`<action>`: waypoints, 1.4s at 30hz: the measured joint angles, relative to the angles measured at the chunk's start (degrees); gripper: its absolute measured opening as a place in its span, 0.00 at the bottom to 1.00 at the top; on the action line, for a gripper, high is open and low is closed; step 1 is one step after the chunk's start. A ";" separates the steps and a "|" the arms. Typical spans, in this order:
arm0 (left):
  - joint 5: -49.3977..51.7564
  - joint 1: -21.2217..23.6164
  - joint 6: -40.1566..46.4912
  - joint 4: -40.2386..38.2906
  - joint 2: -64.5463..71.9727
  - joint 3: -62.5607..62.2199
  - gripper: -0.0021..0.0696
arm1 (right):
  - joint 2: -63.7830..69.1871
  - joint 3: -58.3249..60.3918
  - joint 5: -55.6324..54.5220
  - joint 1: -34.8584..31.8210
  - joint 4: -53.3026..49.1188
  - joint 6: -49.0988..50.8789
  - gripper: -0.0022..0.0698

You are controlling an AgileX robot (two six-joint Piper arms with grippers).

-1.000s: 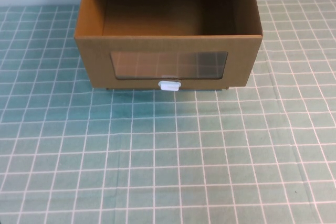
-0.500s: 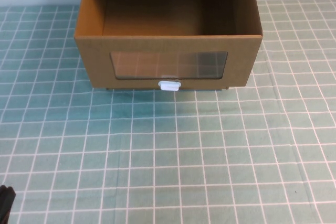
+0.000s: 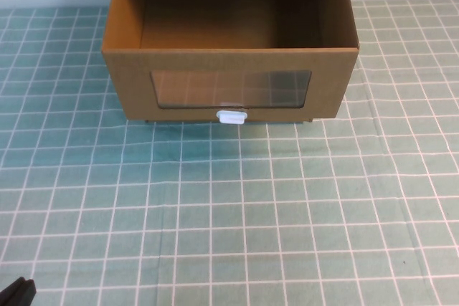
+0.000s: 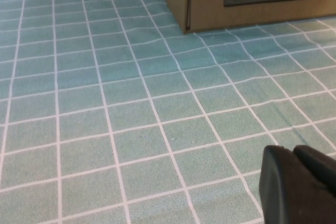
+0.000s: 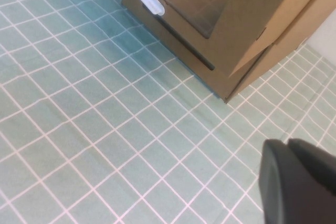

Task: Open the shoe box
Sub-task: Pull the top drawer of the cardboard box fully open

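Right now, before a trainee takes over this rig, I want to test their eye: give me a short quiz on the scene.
1. True or false: the shoe box is closed.
2. Against the clear window, the white pull tab sits: A) above, B) below, C) beside.
3. Which tool shows at the high view's near-left corner?
Key: 1 false, it stands open; 2 B; 3 left tool; the right tool, shut, hovers over the checked cloth well away from the box, outside that view.

Left gripper (image 4: 293, 157) and right gripper (image 5: 289, 149) — matte black, rounded, blocky.
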 joint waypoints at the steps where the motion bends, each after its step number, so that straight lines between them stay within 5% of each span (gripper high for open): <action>1: 0.09 0.00 0.00 0.08 0.00 0.00 0.02 | 0.00 0.00 0.00 0.00 0.00 0.00 0.01; 16: 0.23 0.00 0.00 0.08 0.00 0.00 0.02 | -0.82 0.00 -0.35 -2.00 0.50 0.00 0.01; 24: 0.23 0.00 0.00 0.13 0.00 0.00 0.02 | -6.92 0.00 -3.04 -24.11 4.10 2.64 0.01; 32: 0.23 0.00 0.00 0.22 0.00 0.00 0.02 | -18.48 8.51 -18.56 -48.96 26.68 5.36 0.01; 36: 0.23 0.00 0.00 0.22 0.00 0.00 0.02 | -22.62 18.64 -21.44 -56.53 36.43 5.36 0.01; 42: 0.23 0.00 0.00 0.22 0.00 0.00 0.02 | -24.05 29.73 -23.53 -59.24 37.10 5.36 0.01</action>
